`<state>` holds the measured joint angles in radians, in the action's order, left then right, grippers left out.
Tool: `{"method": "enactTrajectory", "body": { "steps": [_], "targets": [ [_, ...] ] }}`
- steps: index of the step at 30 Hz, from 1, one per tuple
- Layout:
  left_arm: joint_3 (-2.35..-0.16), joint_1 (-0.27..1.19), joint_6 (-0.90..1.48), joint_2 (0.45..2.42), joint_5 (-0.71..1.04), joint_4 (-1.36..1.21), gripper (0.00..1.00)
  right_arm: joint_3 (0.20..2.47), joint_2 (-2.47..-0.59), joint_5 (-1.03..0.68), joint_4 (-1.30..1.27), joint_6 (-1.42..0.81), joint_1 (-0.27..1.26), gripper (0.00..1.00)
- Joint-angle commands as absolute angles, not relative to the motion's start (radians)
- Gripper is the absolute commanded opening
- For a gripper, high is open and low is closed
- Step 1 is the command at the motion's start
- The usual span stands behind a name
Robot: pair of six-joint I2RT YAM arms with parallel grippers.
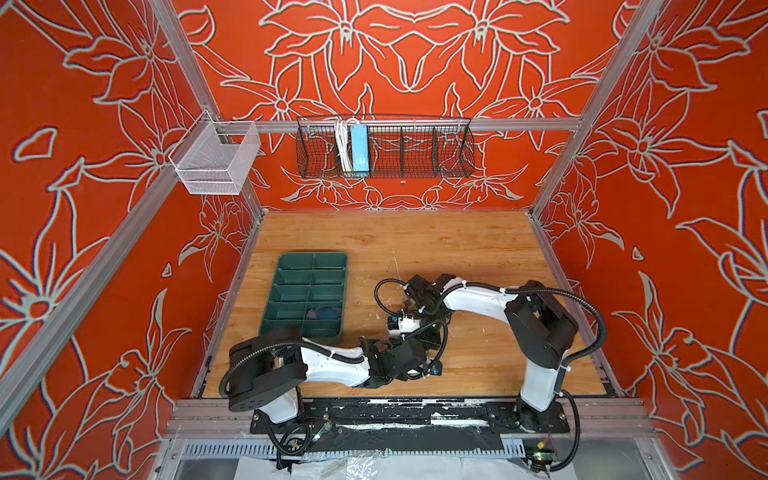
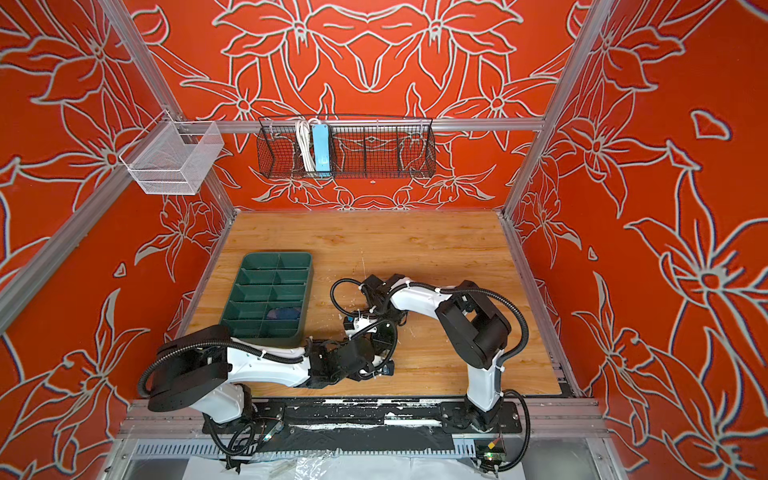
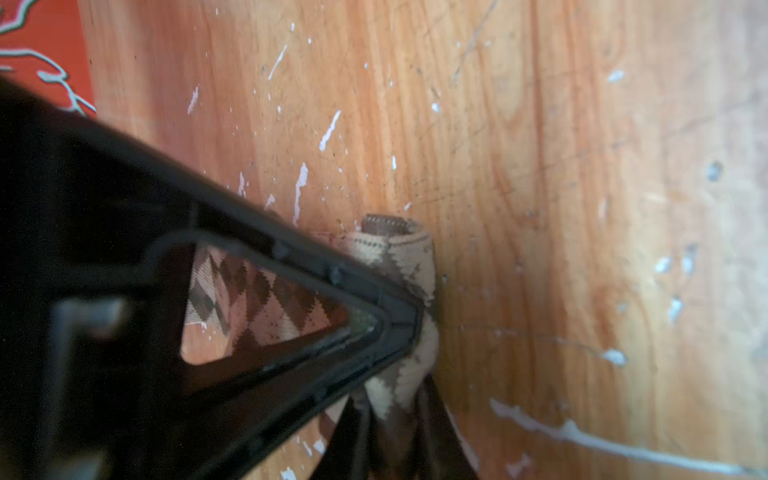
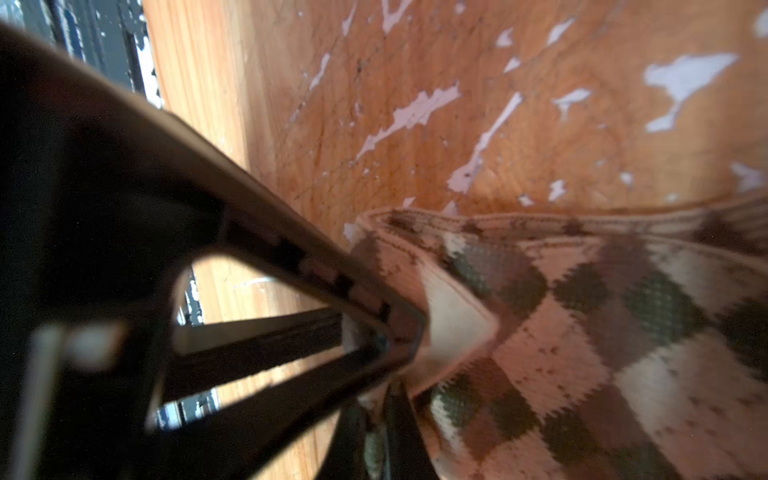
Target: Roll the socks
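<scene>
One argyle sock (image 4: 582,332) on desk (image 1: 457,249), middle toward front edge. Left gripper (image 3: 409,328) pinches folded end, right gripper (image 4: 401,345) pinches flat edge. Knit likely soft, light, floppy; grip folds. Purple sock (image 1: 325,312) inside green tray (image 1: 291,259).

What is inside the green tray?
A blue-purple sock in a right-side compartment, second row from the near end of the tray. Nothing else shows; the left arm covers part of the near rim.
</scene>
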<state>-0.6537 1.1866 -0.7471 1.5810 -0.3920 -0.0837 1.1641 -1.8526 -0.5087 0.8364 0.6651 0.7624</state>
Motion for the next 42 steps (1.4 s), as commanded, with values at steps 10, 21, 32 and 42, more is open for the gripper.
{"method": "enactTrajectory", "body": {
  "steps": [10,21,32,42],
  "targets": [
    [-0.734,1.15,-0.637,1.624,-0.365,0.071,0.0,0.951,-1.554,-0.434,0.61,0.594,0.73,0.21],
    [-0.924,0.979,-0.631,1.614,0.082,0.464,0.0,0.658,-0.99,0.179,0.225,0.39,0.69,0.49],
    [-1.158,0.871,-0.588,1.834,0.316,0.751,0.0,0.545,-0.431,-0.232,0.241,0.726,0.686,0.59],
    [-1.269,0.794,-0.575,1.921,0.435,0.847,0.0,0.623,-0.643,-0.105,0.601,0.883,0.9,0.53]
  ]
}}
